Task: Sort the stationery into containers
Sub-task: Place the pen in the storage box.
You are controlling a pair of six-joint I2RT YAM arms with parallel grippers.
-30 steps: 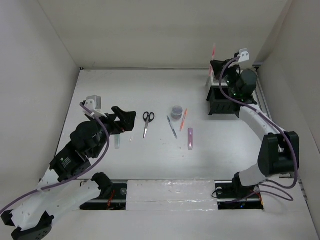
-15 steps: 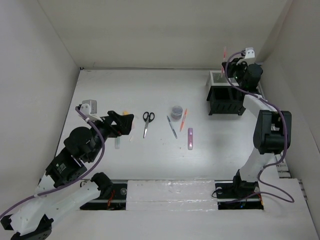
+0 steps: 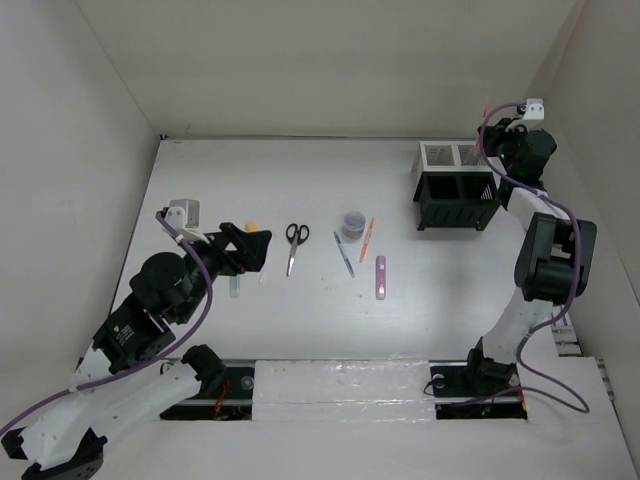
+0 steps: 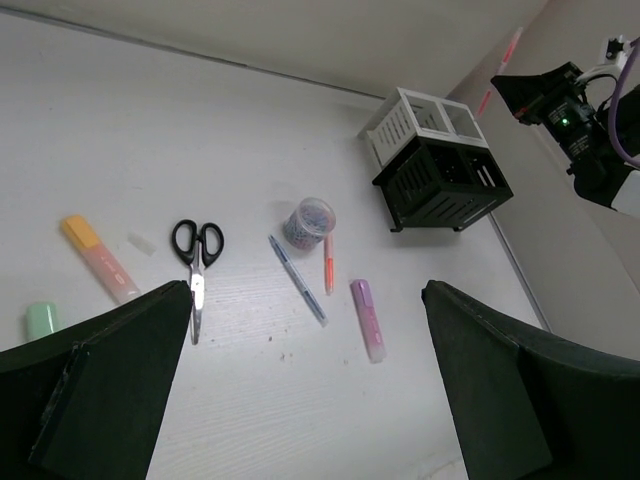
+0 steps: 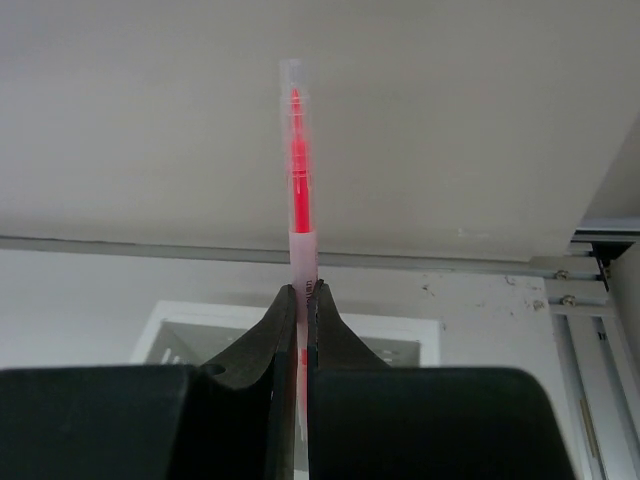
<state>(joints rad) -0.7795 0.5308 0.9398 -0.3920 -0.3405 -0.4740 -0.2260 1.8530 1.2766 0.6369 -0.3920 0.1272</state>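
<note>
1. Right wrist view: your right gripper (image 5: 303, 298) is pinched tight on a thin red pen (image 5: 298, 190). The pen stands straight up out of the jaws, with its clear cap at the top. The rim of the white mesh box (image 5: 400, 335) shows below, beyond the fingers.
2. Top external view: that gripper is raised near the far right corner of the white box. The pen is in the air, not in any compartment.
3. The black mesh organiser (image 3: 455, 205) sits at the far right of the counter (image 3: 300, 170), and the white box touches its far side.
4. Your left gripper (image 3: 258, 247) is spread wide and holds nothing. It hangs over the left side of the counter, just left of the scissors (image 3: 295, 245).
5. Left wrist view, loose on the counter from left to right:
   - green highlighter (image 4: 42, 320)
   - orange highlighter (image 4: 98, 258), with a tiny white bit (image 4: 140, 243) beside it
   - the scissors
   - grey pen (image 4: 297, 278)
   - small round pot (image 4: 308, 220)
   - orange pen (image 4: 328, 270)
   - purple highlighter (image 4: 367, 333)
6. All of these lie well apart from the organiser. The orange pen's far end is just beside the pot.
</note>
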